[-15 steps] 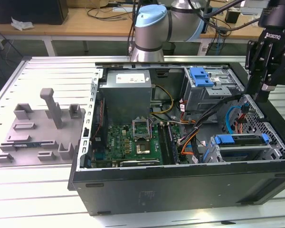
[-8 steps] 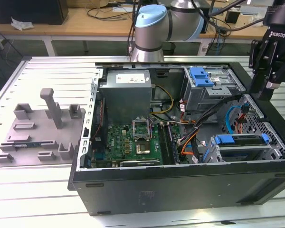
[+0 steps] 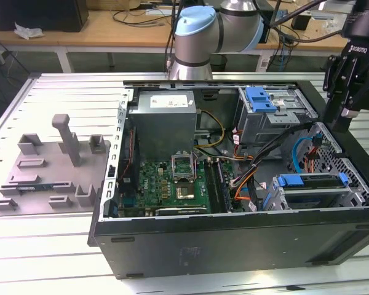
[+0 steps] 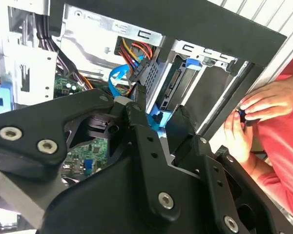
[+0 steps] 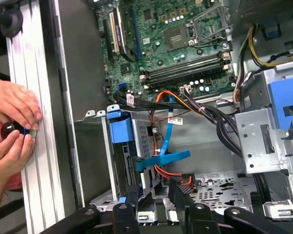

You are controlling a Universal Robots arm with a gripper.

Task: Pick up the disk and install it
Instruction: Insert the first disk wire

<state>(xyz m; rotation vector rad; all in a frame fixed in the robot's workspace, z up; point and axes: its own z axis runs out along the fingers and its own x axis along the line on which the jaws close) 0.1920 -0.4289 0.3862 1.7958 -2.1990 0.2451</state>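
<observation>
gripper (image 3: pixel 343 118) hanging at 2 o'clock of the open pc case (image 3: pixel 234 236), above its far corner at the exterior view's right. fingers (image 5: pixel 132 197) spread, nothing between them. disk (image 3: pixel 312 183) on edge in the lower bay, 4 o'clock of the motherboard (image 3: pixel 172 181). blue carrier edge up toward the open side, long axis 9-to-3 across the exterior view, parallel to the near case wall. tight there: cage metal on both flanks, cables (image 3: pixel 258 160) crowding at its 10 o'clock. open air above the case. blue latch piece (image 3: pixel 261 98) on the upper cage at 12. grey fixture (image 3: pixel 49 166) well apart at 9 on the table (image 3: pixel 49 258). a person's hands (image 5: pixel 12 109) just outside the case wall.
</observation>
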